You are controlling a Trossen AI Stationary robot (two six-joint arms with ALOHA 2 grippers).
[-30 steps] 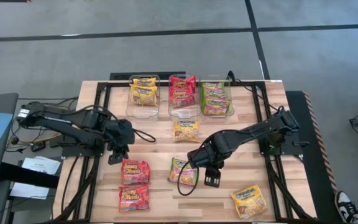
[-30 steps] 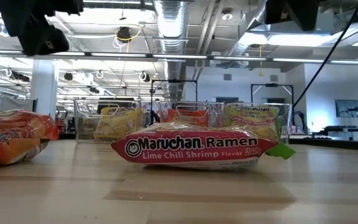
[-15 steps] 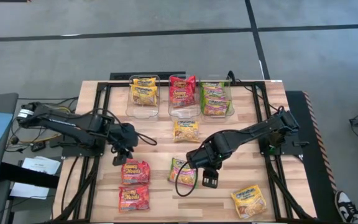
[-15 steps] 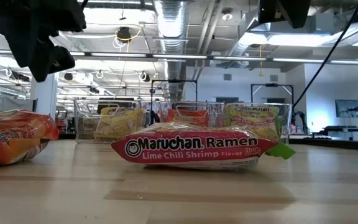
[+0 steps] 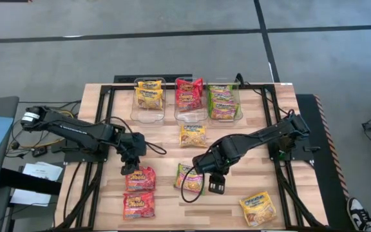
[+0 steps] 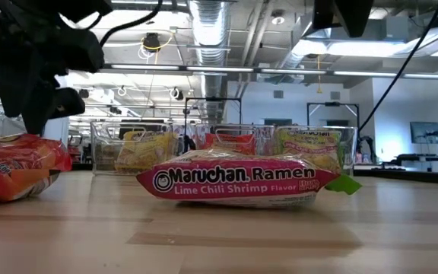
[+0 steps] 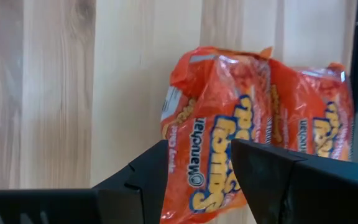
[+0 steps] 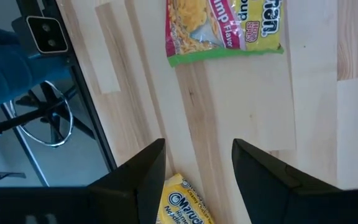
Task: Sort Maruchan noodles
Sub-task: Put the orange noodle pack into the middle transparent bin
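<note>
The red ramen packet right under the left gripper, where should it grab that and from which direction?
Probably from straight above, across the puffed middle of the upper red packet. It lies flat with a second red packet alongside. The left gripper hangs open over it.

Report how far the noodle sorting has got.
Done: the three clear bins at the table's far edge hold yellow, red and green packets. In hand: nothing is gripped; the left hand is open above the upper red packet, and the right hand is open beside the green packet. Left: five loose packets, including the lower red packet and two yellow packets.
</note>
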